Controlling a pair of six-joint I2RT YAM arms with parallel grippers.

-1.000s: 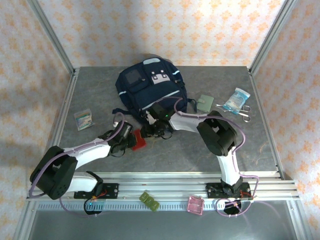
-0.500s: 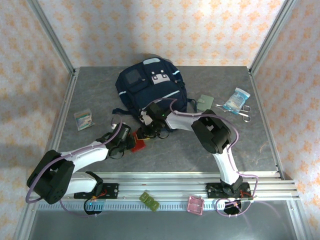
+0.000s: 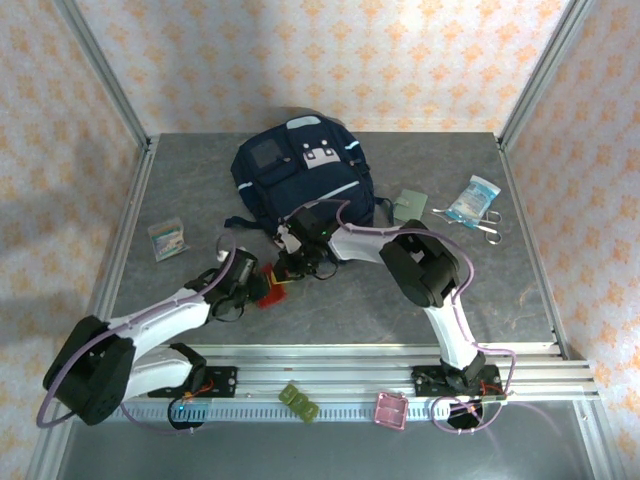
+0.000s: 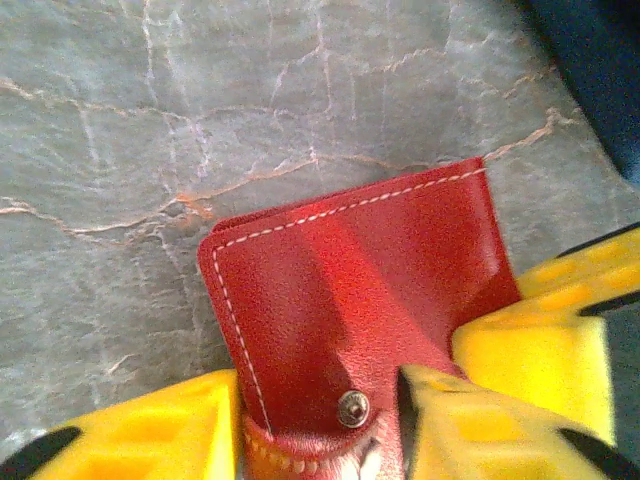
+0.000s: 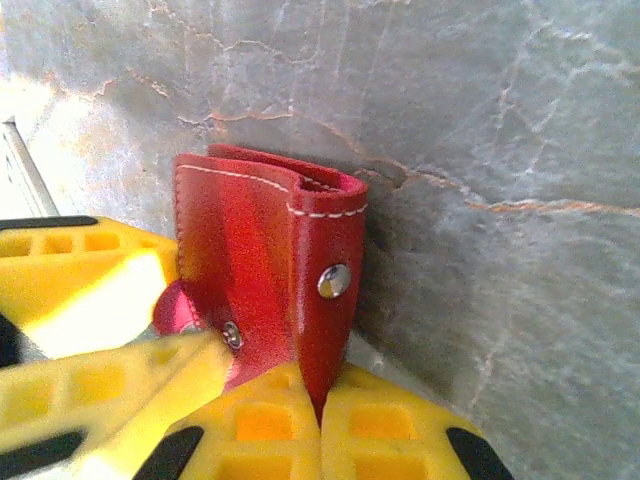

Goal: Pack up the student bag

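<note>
Handover, likely: red wallet [image 4: 350, 290] just in front of student bag [image 3: 300, 180].
Flap pinched tight by right gripper [image 5: 320, 400]; left gripper [image 4: 330, 420] straddles the other end, grip unclear, probably steadying it for the swap; bag lies flat just behind both.

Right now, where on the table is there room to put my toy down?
Bare table front right, between the right arm and the scissors. Also back left, beside the bag, behind the cards. Crowded mid-table, round the wallet.
</note>
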